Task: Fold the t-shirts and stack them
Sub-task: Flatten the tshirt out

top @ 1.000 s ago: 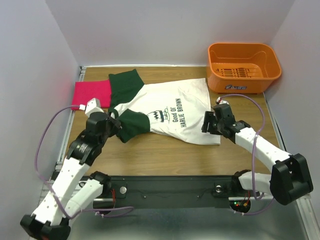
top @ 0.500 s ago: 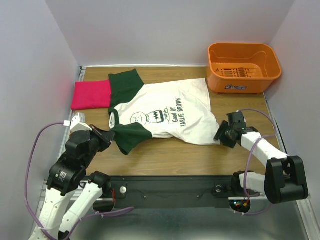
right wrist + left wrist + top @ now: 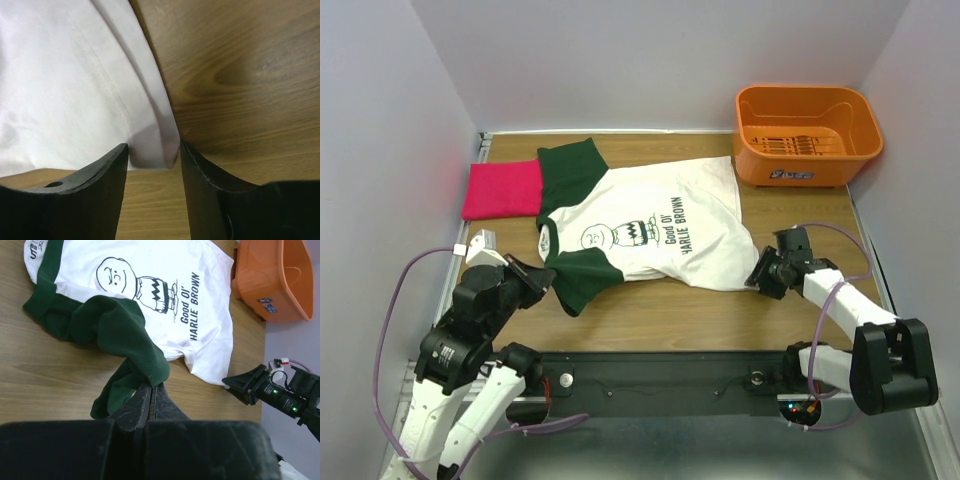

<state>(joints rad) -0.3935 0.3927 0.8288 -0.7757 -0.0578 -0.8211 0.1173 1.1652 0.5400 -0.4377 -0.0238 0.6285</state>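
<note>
left end effector clenching green sleeve, drawing it back | right end effector closing, not yet gripping, astride hem of white t-shirt | flattening starting

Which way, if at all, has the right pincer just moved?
Yes: the right pincer drew back and rightward, farther from the basket, to the corner of the shirt.

Robot lab test cell: plain walls box in wood bench; L arm & R arm bolted to black rail, near edge.
</note>
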